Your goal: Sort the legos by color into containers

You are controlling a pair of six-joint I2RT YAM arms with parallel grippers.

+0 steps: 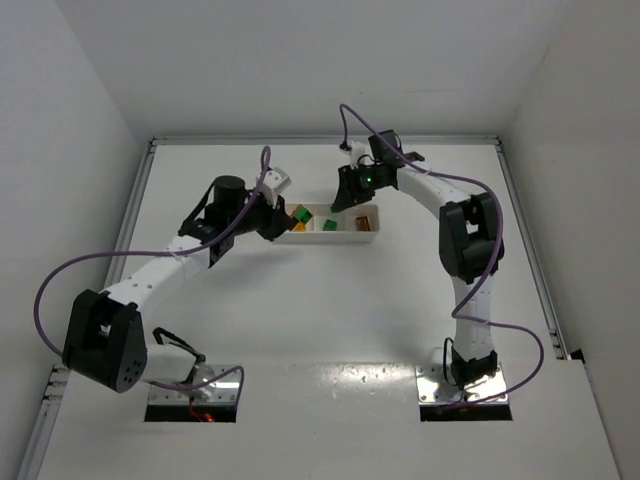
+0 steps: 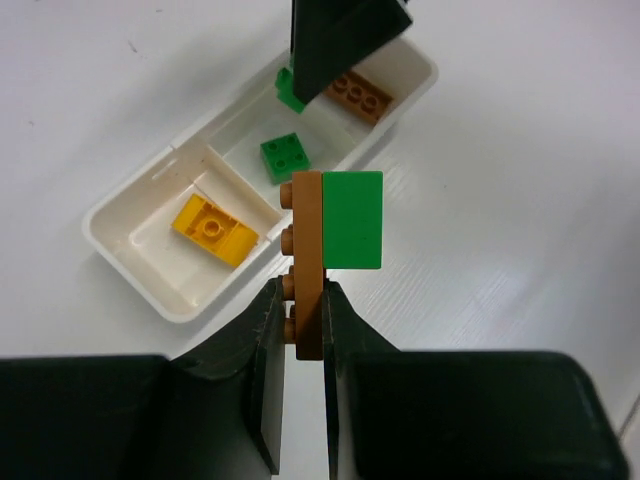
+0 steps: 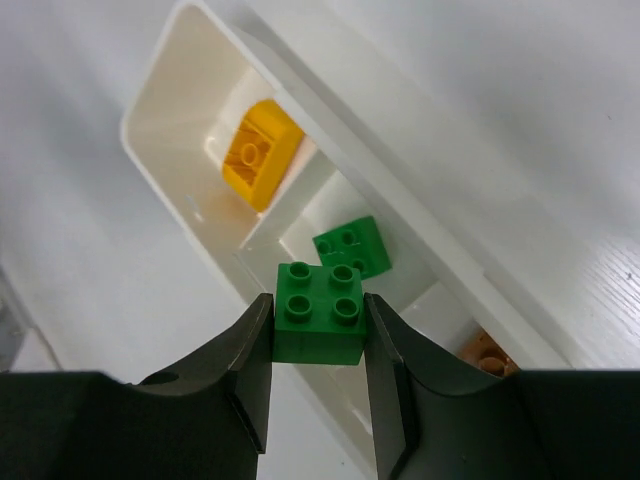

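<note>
Above the long white plastic tray [image 2: 140,245], the right gripper [image 3: 317,325] clamps a green square brick [image 3: 320,308] over the middle compartment's loose green brick [image 3: 350,247]. Beside the tray, the left gripper [image 2: 303,300] pinches a brown plate [image 2: 307,230] with a green block [image 2: 352,220] attached. Released joined, that pair would missort.

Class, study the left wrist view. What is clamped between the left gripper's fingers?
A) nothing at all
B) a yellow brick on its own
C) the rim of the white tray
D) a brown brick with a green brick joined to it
D: the left gripper has its fingers closed on the lower end of the brown brick, and a green brick is joined to its side.
</note>
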